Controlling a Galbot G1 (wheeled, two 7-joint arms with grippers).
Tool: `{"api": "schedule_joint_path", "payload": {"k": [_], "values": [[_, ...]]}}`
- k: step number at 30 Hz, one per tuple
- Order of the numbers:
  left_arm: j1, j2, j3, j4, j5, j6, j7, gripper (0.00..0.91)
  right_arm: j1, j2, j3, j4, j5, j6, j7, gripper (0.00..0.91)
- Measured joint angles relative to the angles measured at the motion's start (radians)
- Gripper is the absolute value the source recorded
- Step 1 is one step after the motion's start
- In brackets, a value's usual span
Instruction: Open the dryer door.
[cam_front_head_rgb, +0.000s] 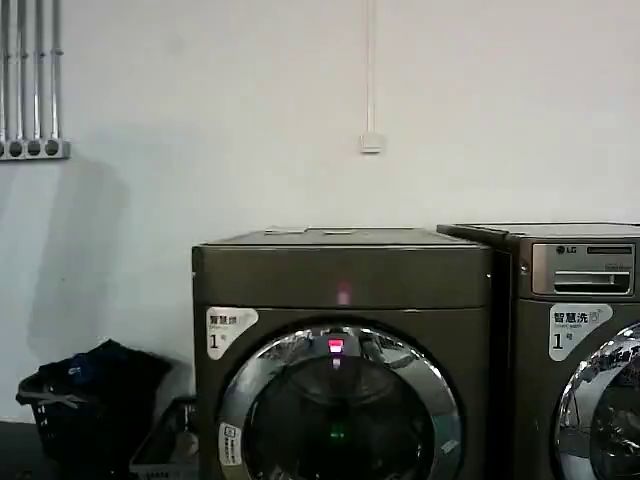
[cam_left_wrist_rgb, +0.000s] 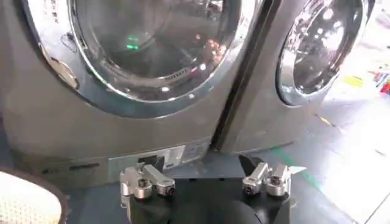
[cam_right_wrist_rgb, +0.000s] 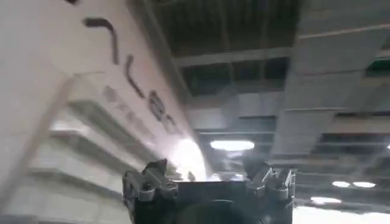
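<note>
Two machines side by side against the wall.
The dryer (cam_front_head_rgb: 343, 350) stands centre; LG machine (cam_front_head_rgb: 575, 350) at 3 o'clock, laundry basket (cam_front_head_rgb: 85, 410) at 9 o'clock.

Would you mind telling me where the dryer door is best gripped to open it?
Probably at the chrome rim of the dryer door, coming from the front. The door sits shut and flush in the dryer. No handle recess is clearly visible, so which side cannot be told. The left gripper is open, low before it.

dryer door (cam_front_head_rgb: 340, 410) lower half cut off, neighbouring LG machine (cam_front_head_rgb: 580, 340) cropped at edge
</note>
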Motion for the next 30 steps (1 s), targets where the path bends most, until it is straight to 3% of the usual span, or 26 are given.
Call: {"api": "schedule_joint_path", "payload": {"k": [8,17,21,30], "values": [[0.028,-0.026,-0.035,-0.010,0.002,0.000,-0.004,0.907,0.021,-0.026,-0.302,0.154,-0.029,0.070,-0.012,0.907],[0.088,-0.065,-0.087,-0.047,0.008,0.000,-0.005,0.907,0.075,-0.093,-0.641,0.252,-0.065,0.068,-0.056,0.907],[0.119,-0.084,-0.109,-0.064,0.008,0.000,-0.005,0.907,0.119,-0.136,-0.804,0.266,-0.079,0.070,-0.062,0.907],[0.192,-0.118,-0.166,-0.084,0.013,0.000,-0.006,0.907,0.260,-0.275,-1.135,0.225,-0.013,0.129,-0.171,0.907]]}}
